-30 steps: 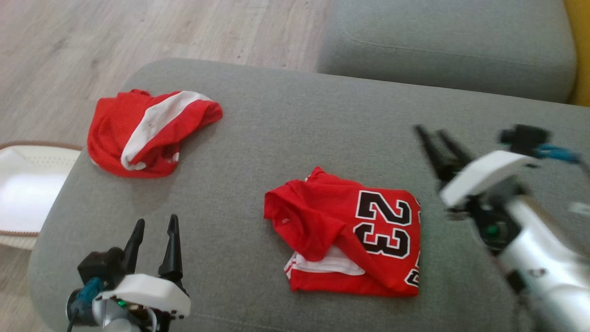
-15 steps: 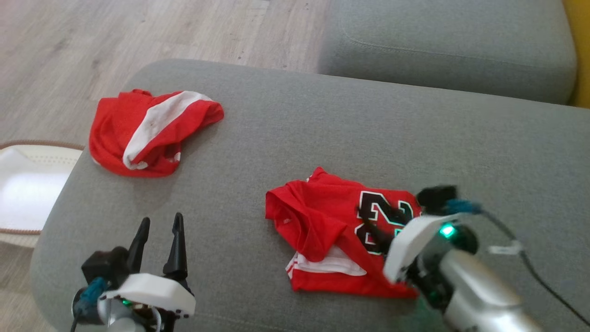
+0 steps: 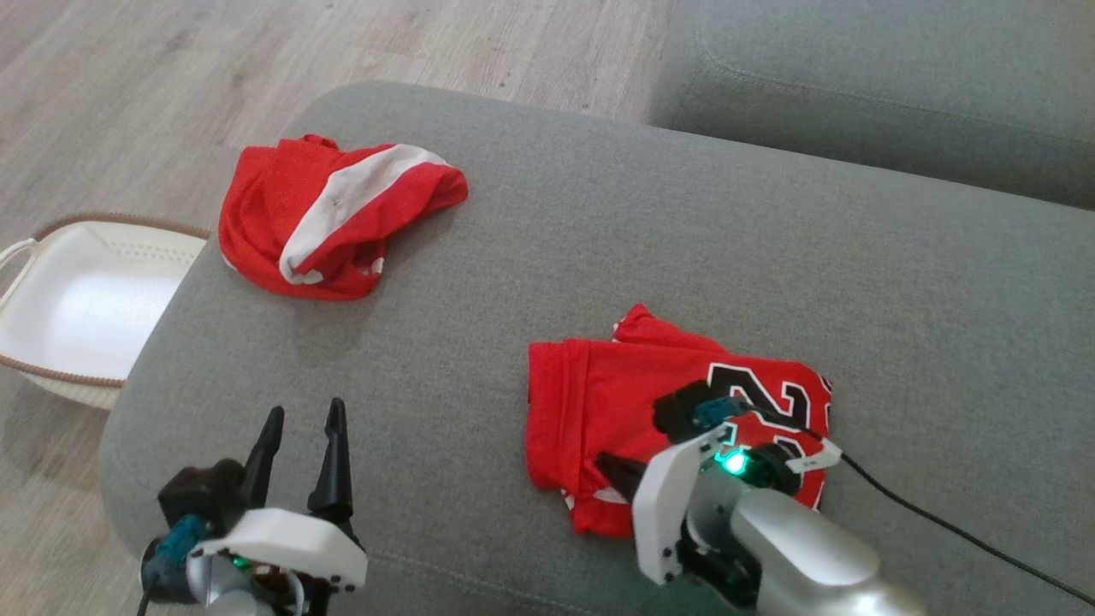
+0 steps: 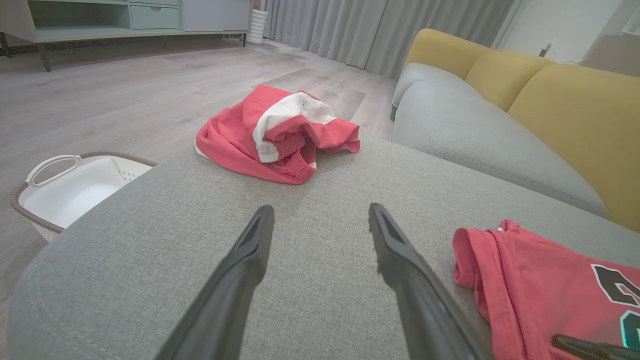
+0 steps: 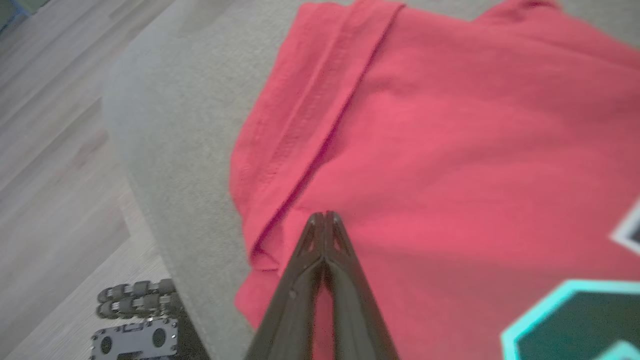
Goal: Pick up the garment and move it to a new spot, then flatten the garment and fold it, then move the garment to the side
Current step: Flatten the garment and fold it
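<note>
One red jersey (image 3: 599, 393) (image 4: 525, 295) (image 5: 450, 150) with a black number on it lies folded on the grey cushion (image 3: 684, 214) (image 4: 200, 225) (image 5: 175, 100), directly under the right gripper (image 3: 609, 464) (image 5: 325, 215). That gripper's jaws are pressed fully together, their tips resting on the red cloth just inside its hemmed edge. Whether any cloth is pinched between them cannot be told. The number lies to the far side of those tips, partly hidden by the wrist, and a black cable (image 3: 941, 530) trails away behind the arm.

Across bare cushion from the jersey, the left gripper (image 3: 304, 411) (image 4: 320, 209) hovers with its jaws spread wide and nothing between them. Ahead of those open jaws, well apart from them, a crumpled red-and-white garment (image 3: 325, 214) (image 4: 280, 135) sits near the cushion's far edge. Off to the outer side of the left jaws, a white basket (image 3: 77, 299) (image 4: 75, 185) with a brown rim stands on the wooden floor (image 3: 128, 85) against the cushion. Beyond both grippers lies a second grey seat (image 3: 898, 85), with a yellow backrest (image 4: 575, 110) behind it.
</note>
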